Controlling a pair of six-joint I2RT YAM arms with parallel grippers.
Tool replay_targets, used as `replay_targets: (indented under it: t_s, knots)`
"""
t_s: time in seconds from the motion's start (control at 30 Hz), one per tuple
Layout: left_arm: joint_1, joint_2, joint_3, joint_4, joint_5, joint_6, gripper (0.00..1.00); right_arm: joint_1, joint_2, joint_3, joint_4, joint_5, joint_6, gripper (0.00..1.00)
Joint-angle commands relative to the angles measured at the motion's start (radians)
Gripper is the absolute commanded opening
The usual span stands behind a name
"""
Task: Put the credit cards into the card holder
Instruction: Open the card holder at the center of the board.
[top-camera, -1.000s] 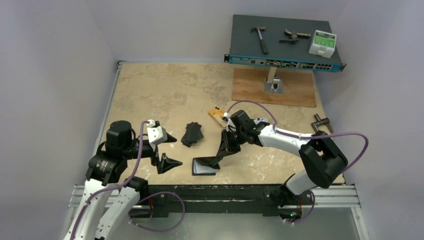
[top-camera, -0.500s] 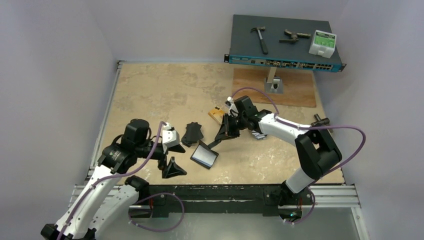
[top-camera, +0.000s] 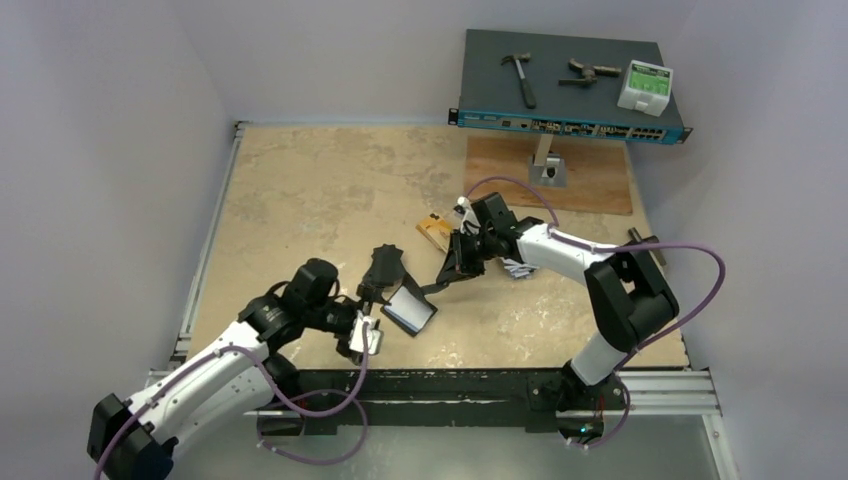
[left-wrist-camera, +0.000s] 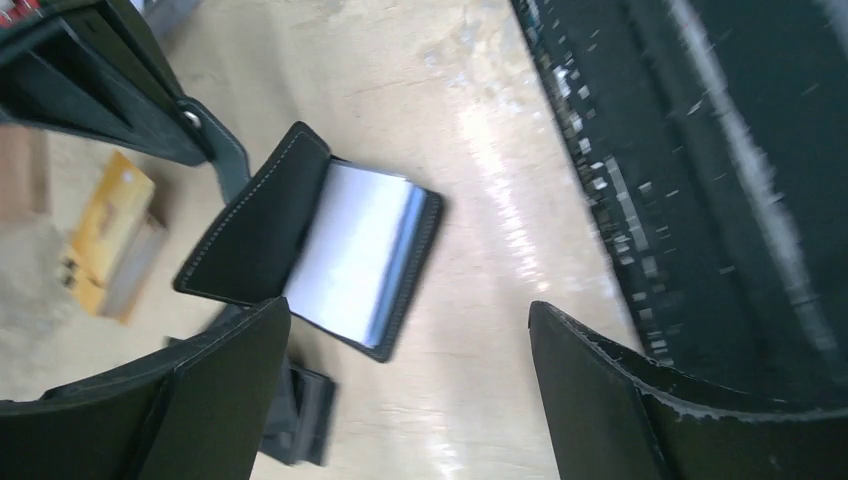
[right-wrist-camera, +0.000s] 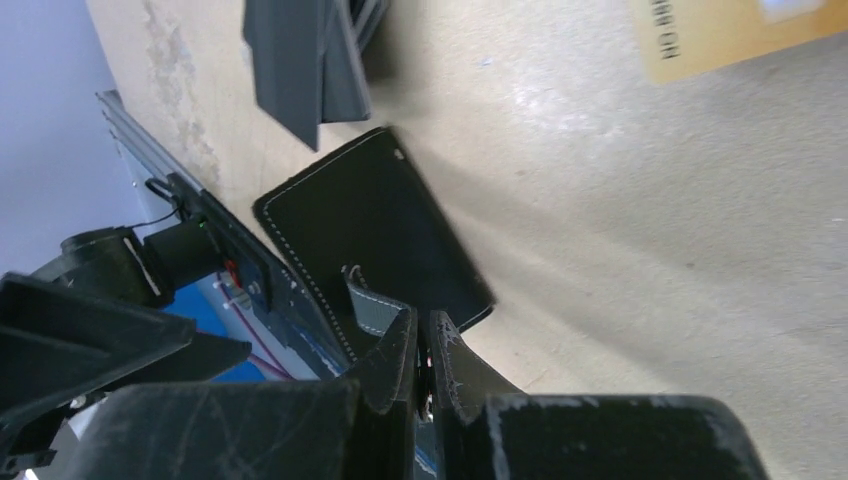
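Left wrist, card holder (left-wrist-camera: 335, 250) ahead of gripper (left-wrist-camera: 408, 310)

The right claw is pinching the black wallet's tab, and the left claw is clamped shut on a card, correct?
Not quite. The right gripper does pinch the card holder by its tab, but the left gripper is open and holds nothing, as the left wrist view shows.

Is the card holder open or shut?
Open: the card holder has its cover lifted, sleeves exposed; the right gripper pinches its tab.
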Motion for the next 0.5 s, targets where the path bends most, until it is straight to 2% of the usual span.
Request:
replay_targets:
  t_s: [0.0, 0.17, 0.3, 0.47]
  knots:
    - [-0.005, 0.111, -0.003, 0.204, -0.028, 0.415, 0.89, -0.033, 0.027, 0.001, 0.007, 0.005, -0.035, 0.0]
    - [-0.012, 0.213, -0.033, 0.4, -0.03, 0.4, 0.87, -0.038, 0.018, 0.005, -0.01, 0.057, -0.045, 0.0]
    - [-0.014, 0.216, -0.055, 0.526, -0.041, 0.325, 0.89, -0.039, 0.021, -0.004, -0.04, 0.147, -0.064, 0.0]
    - [-0.015, 0.167, -0.066, 0.527, -0.031, 0.249, 0.91, -0.039, 0.01, -0.04, -0.053, 0.28, -0.064, 0.0]
